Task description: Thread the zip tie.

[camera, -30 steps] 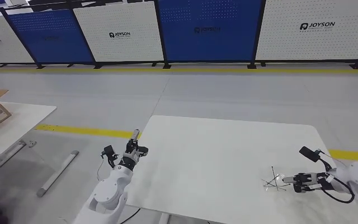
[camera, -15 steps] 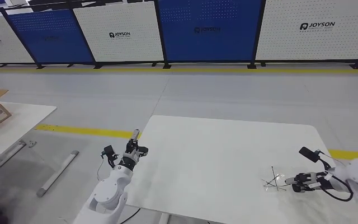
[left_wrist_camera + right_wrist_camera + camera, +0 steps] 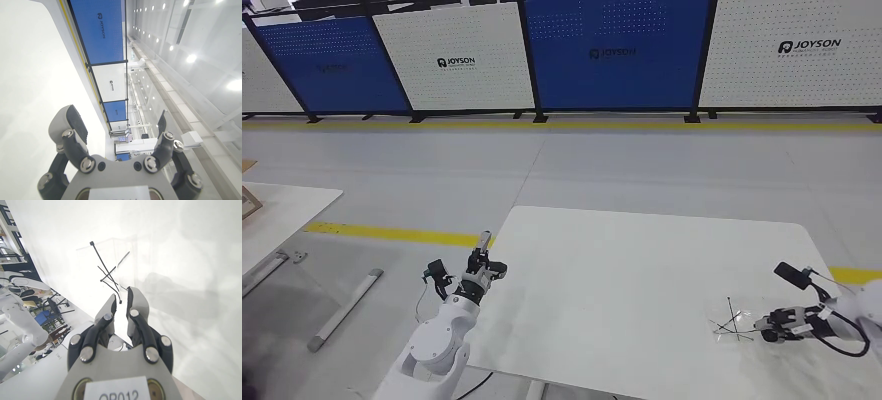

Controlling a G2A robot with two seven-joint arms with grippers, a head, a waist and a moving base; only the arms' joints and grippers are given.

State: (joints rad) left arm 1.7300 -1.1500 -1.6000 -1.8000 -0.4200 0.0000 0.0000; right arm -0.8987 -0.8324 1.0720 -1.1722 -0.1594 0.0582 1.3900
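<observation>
Right pincer, slightly parted, straddles the end of a tie, seemingly ready to pinch. Left pincer (released, empty) hovers left.

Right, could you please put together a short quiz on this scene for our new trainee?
1. True or false: the left tool is open and holds nothing.
2. The thin black plastic zip ties on the flat white table lie: A) crossed in a loose heap; B) in a neat parallel row; C) hanging over the table's edge.
3. Fill in: the tool closest to the ties is the ___ one.
Key: 1 true; 2 A; 3 right, meaning the right tool.
</observation>
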